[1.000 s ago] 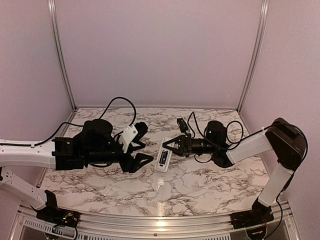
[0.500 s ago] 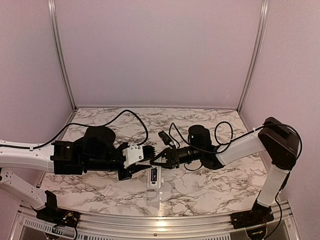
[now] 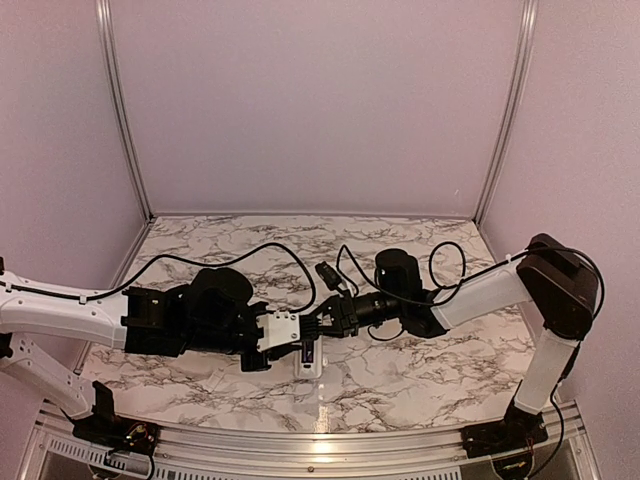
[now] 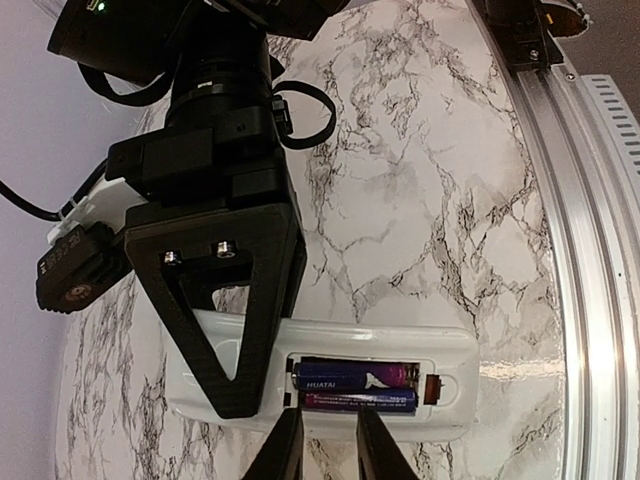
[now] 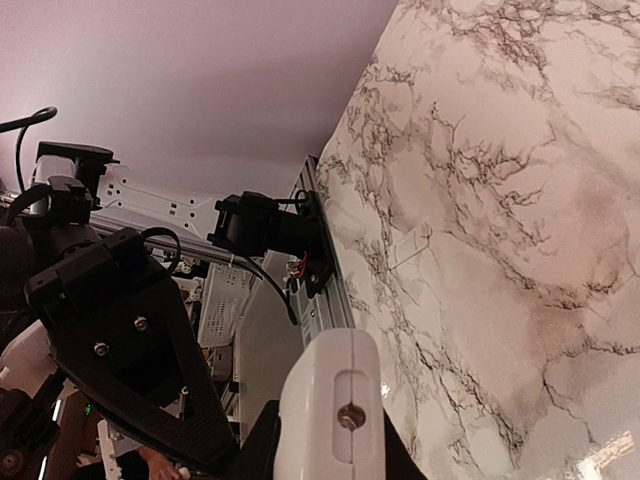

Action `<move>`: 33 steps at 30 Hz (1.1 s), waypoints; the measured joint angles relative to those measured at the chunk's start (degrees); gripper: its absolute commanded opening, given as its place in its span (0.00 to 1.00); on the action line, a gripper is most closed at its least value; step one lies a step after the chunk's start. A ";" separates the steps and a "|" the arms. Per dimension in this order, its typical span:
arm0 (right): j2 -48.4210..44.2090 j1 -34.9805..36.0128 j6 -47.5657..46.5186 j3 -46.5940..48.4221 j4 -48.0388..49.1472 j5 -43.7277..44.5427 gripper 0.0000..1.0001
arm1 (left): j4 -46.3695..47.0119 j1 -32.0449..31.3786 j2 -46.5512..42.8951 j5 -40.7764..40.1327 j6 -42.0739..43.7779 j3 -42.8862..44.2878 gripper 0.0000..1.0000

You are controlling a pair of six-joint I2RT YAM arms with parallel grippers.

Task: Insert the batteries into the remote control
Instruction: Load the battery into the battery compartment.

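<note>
The white remote control [image 3: 308,357] hangs over the table's front middle, with my right gripper [image 3: 318,325] shut on one end. In the left wrist view its back [image 4: 440,350] faces me with the compartment uncovered. The batteries, an upper one [image 4: 355,375] and a lower one [image 4: 360,401], lie side by side inside. One right finger [image 4: 240,320] crosses the remote's left part. My left gripper [image 4: 327,415] has its tips at the remote's lower rim, just under the lower battery. They stand a narrow gap apart with nothing between. The right wrist view shows the remote's end [image 5: 335,410] between my right fingers.
A small flat white piece [image 3: 213,380] lies on the marble table [image 3: 420,375] near the front left, also seen as a white piece [image 5: 412,245] in the right wrist view. The aluminium front rail [image 4: 585,250] runs in front of the remote. Cables loop over both arms.
The right arm carried the remote left and forward, then held still. The left gripper moved right up to the remote and its fingers closed from wide to a narrow gap.
</note>
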 measured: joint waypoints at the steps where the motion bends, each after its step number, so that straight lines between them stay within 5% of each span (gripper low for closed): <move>1: 0.00 0.02 -0.11 0.00 -0.09 0.00 0.00 | 0.00 0.00 0.02 -0.20 0.04 0.02 0.20; 33: 0.00 1.57 -3.15 2.27 -3.82 -0.68 0.00 | -0.02 -0.07 1.57 -2.58 0.61 0.66 0.19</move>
